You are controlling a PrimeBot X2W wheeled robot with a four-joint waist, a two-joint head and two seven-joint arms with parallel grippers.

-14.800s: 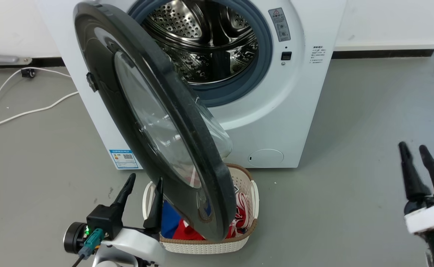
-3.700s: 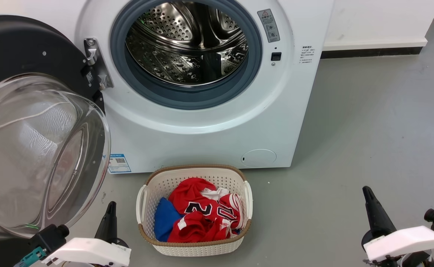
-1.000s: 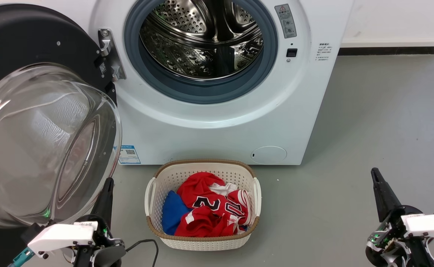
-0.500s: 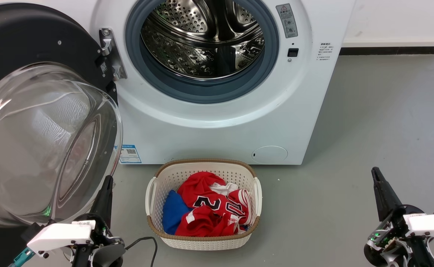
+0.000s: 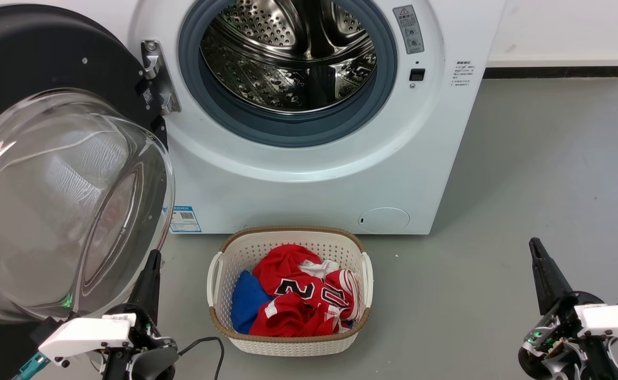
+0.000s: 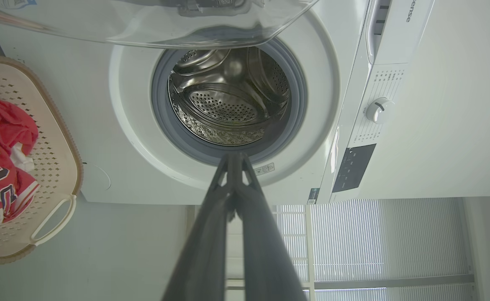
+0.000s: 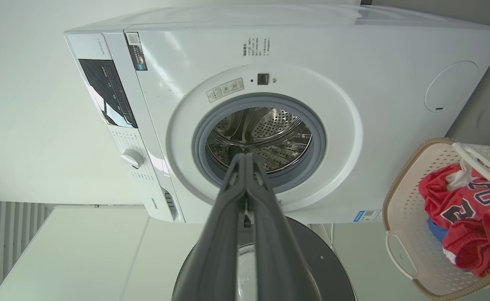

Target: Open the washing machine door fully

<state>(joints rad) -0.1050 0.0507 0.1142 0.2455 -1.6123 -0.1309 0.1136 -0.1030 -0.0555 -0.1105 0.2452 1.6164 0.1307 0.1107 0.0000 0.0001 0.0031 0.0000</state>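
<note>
Grey floor [image 5: 525, 158] runs up to a white wall, with the washing machine [image 5: 309, 184] standing on it. The left end effector [image 6: 234, 161] is clenched on nothing, its two dark fingers pressed together. In the head view it sits low at the left, near the lower edge of the washing machine door [image 5: 34, 63]. That door is swung wide on its hinge [image 5: 155, 79] to the left of the opening, with its clear glass bowl [image 5: 50, 200] facing out. The right end effector [image 7: 245, 161] is likewise clenched and empty, low at the right over bare floor, well apart from the machine. Between them a white basket [image 5: 287, 343] holds a red jersey [image 5: 293, 301] and blue cloth [image 5: 243, 306]. Beyond it the steel drum [image 5: 293, 58] stands exposed inside its grey gasket [image 5: 287, 132].
</note>
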